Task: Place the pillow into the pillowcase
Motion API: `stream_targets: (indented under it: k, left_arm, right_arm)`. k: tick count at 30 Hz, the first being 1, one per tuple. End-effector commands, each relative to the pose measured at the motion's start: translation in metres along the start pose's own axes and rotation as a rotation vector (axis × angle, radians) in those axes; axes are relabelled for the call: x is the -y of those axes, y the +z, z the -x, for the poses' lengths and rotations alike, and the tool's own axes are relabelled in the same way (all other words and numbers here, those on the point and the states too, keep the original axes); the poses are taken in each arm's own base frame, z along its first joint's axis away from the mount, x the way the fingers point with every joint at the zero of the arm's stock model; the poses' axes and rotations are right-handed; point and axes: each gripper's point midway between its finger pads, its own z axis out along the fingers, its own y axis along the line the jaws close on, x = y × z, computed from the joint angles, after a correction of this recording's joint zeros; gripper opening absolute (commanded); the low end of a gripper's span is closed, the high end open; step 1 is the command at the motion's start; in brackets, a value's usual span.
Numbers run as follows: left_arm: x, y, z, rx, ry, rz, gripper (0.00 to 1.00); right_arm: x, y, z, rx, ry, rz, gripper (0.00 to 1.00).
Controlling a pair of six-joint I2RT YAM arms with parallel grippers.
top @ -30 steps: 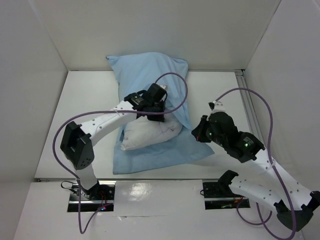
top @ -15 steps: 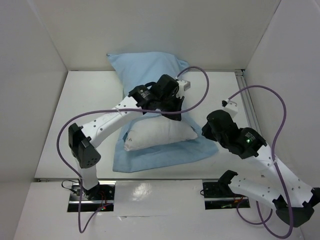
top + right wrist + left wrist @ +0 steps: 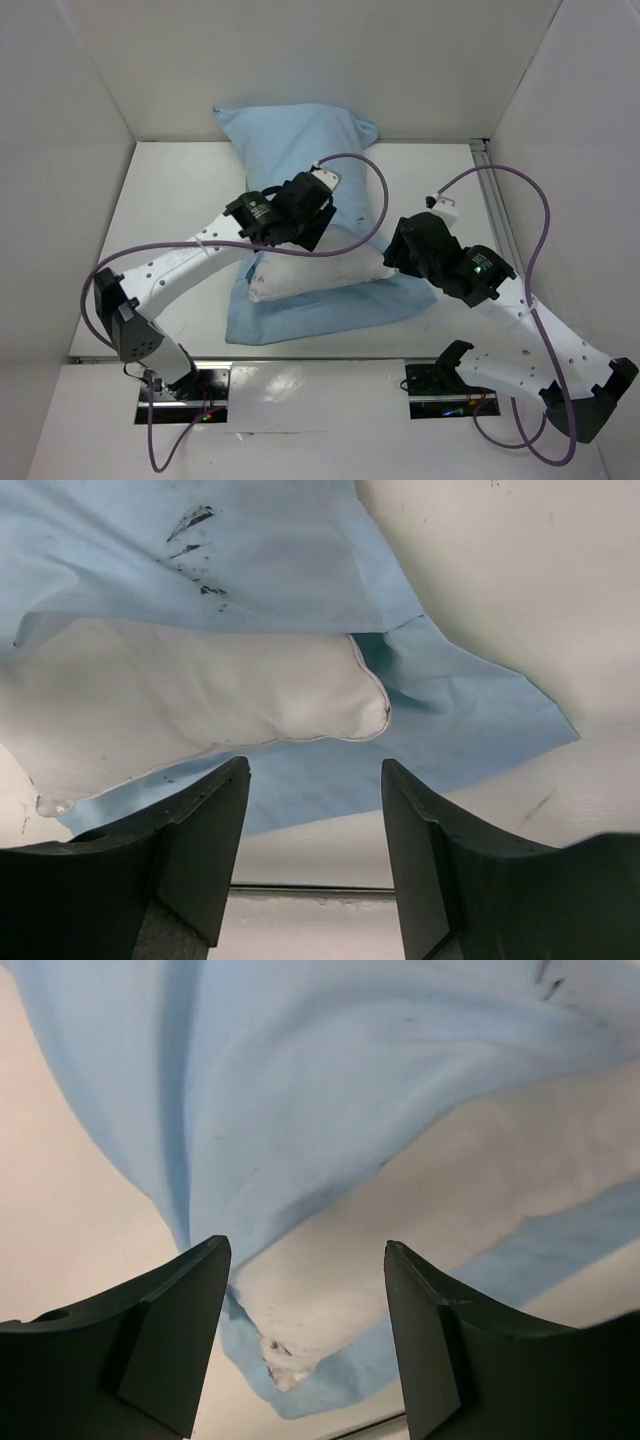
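Note:
The light blue pillowcase (image 3: 295, 140) lies in the middle of the table, its far part puffed up against the back wall and its lower layer (image 3: 330, 308) spread flat toward me. The white pillow (image 3: 315, 272) sticks out of its mouth, with the near end bare. My left gripper (image 3: 305, 228) hovers open over the pillow's top edge. In the left wrist view the fingers (image 3: 160, 1340) frame the pillow (image 3: 400, 1230) and pillowcase (image 3: 330, 1080) and touch nothing. My right gripper (image 3: 398, 252) hangs open by the pillow's right corner (image 3: 330, 695), above the blue flap (image 3: 470, 715), holding nothing.
White walls close the table in on the left, back and right. A metal rail (image 3: 492, 190) runs along the right edge. The table's near edge strip (image 3: 300, 888) shows below the right fingers. Purple cables (image 3: 365, 190) loop over both arms.
Both grippers went from shut to open and let go of the cloth. The left arm reached slightly right, then drew back. The right gripper stayed near the pillow's corner.

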Motion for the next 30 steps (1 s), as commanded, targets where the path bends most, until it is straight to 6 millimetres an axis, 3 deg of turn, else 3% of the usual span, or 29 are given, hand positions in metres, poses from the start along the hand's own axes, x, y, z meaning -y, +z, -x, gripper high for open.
stream_targets:
  k: [1,4,7,11,14,15,17,21,24,26,27,28,30]
  left_arm:
    - [-0.006,0.028,-0.005,-0.006,0.078,0.092,0.75]
    - [-0.003,0.039,-0.009,-0.008,0.091,0.092,0.75]
    - [-0.016,0.053,-0.009,-0.014,0.075,0.173,0.73]
    - [-0.031,0.062,0.002,-0.007,0.028,0.239,0.59]
    - [-0.039,0.059,0.012,0.018,-0.016,0.257,0.32]
    - [-0.036,0.061,0.015,0.019,-0.018,0.24,0.14]
    - [-0.04,0.062,0.017,0.013,-0.023,0.248,0.0]
    - [-0.033,0.058,0.017,-0.003,-0.021,0.199,0.0]
    - [-0.022,0.04,0.017,0.002,-0.032,0.096,0.0]
    - [-0.003,0.029,0.007,-0.021,-0.025,-0.026,0.0]
    - [0.004,0.011,0.005,-0.006,-0.023,-0.083,0.0]
    - [0.024,0.004,-0.011,-0.042,-0.011,-0.199,0.0]
    - [0.038,-0.024,-0.02,-0.026,-0.009,-0.323,0.0]
  right_arm:
    - [-0.015,-0.005,0.014,0.037,0.01,0.048,0.63]
    - [-0.016,-0.007,0.019,0.05,0.015,0.049,0.63]
    - [-0.014,-0.008,0.017,0.05,0.015,0.049,0.63]
    - [-0.012,-0.008,0.016,0.044,0.011,0.043,0.63]
    - [-0.012,-0.013,0.018,0.056,0.02,0.057,0.63]
    - [-0.01,-0.011,0.016,0.051,0.016,0.05,0.63]
    - [-0.01,-0.013,0.017,0.056,0.02,0.057,0.63]
    - [-0.01,-0.011,0.016,0.051,0.016,0.05,0.62]
    - [-0.011,-0.011,0.014,0.044,0.015,0.057,0.61]
    - [-0.011,-0.011,0.014,0.044,0.015,0.057,0.61]
    - [-0.011,-0.011,0.014,0.044,0.015,0.057,0.61]
    - [-0.011,-0.011,0.014,0.044,0.015,0.057,0.61]
    - [-0.011,-0.011,0.014,0.044,0.015,0.057,0.58]
